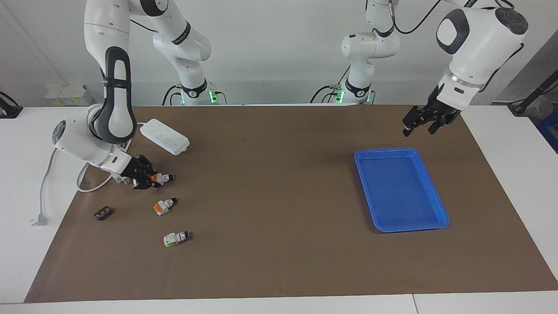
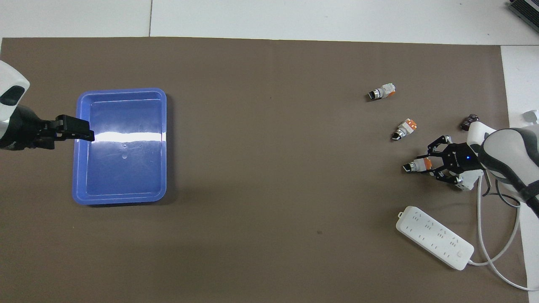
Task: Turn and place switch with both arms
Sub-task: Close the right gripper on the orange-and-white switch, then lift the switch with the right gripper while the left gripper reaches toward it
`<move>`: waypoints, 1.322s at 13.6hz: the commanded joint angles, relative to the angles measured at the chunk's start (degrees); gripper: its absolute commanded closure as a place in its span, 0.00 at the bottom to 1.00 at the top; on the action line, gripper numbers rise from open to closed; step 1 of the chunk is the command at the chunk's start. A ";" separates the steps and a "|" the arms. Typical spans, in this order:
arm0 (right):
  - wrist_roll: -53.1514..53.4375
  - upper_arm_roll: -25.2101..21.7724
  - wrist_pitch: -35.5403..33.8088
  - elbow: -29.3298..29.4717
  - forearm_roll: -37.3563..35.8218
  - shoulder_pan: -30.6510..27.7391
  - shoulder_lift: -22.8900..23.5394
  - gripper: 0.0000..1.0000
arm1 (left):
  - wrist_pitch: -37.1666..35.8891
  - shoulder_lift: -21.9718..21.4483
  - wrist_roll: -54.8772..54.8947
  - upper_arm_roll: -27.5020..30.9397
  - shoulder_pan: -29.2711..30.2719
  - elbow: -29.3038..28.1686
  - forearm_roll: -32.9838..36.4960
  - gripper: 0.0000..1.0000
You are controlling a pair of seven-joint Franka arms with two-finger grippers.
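Note:
Three small switches lie toward the right arm's end of the brown mat. My right gripper [image 1: 150,178] [image 2: 428,164] is low at the mat and shut on the orange block of the switch [image 1: 166,177] [image 2: 414,166] nearest the robots; its black knob tip sticks out past the fingers. A second switch [image 1: 164,206] [image 2: 403,129] lies a little farther out. A third [image 1: 176,238] [image 2: 381,91], showing a green face, lies farthest. My left gripper [image 1: 420,125] [image 2: 78,128] hangs open and empty in the air over the blue tray's rim at the left arm's end.
The blue tray [image 1: 383,151] [image 2: 122,90] is empty. A white power strip [image 1: 165,136] [image 2: 433,236] with cable lies nearer the robots than the switches. A small dark brown block [image 1: 103,213] [image 2: 468,122] lies by the mat's edge at the right arm's end.

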 commanded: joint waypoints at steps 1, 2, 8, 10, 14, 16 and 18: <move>-1.26 0.83 0.54 0.34 1.83 -0.02 1.24 1.00 | 2.63 -1.91 -4.18 -0.36 -0.07 -2.38 -5.92 0.09; -0.56 1.00 0.36 0.35 1.92 0.07 1.07 1.00 | 2.82 -1.91 -4.72 -0.45 -0.25 -2.46 -7.68 0.10; 7.68 4.34 -5.26 2.72 3.94 1.56 -2.26 1.00 | 6.41 -1.91 -4.81 -0.89 -4.64 -3.60 -11.83 0.14; 14.88 6.89 -5.44 4.38 3.86 3.49 -4.11 1.00 | 6.86 -1.82 -4.81 -0.89 -5.87 -3.87 -12.79 0.14; 20.89 8.30 -5.87 4.39 9.11 8.23 -7.45 1.00 | 9.05 -2.18 -4.81 -0.89 -7.37 -5.71 -18.32 0.19; 20.72 8.47 -7.02 4.39 13.41 10.95 -8.16 1.00 | 9.85 -2.18 -4.90 -0.89 -8.42 -6.16 -19.39 0.19; 20.98 8.47 -6.50 4.21 18.51 14.20 -9.30 1.00 | 13.61 -2.52 -6.56 -0.98 -10.71 -8.07 -19.39 0.19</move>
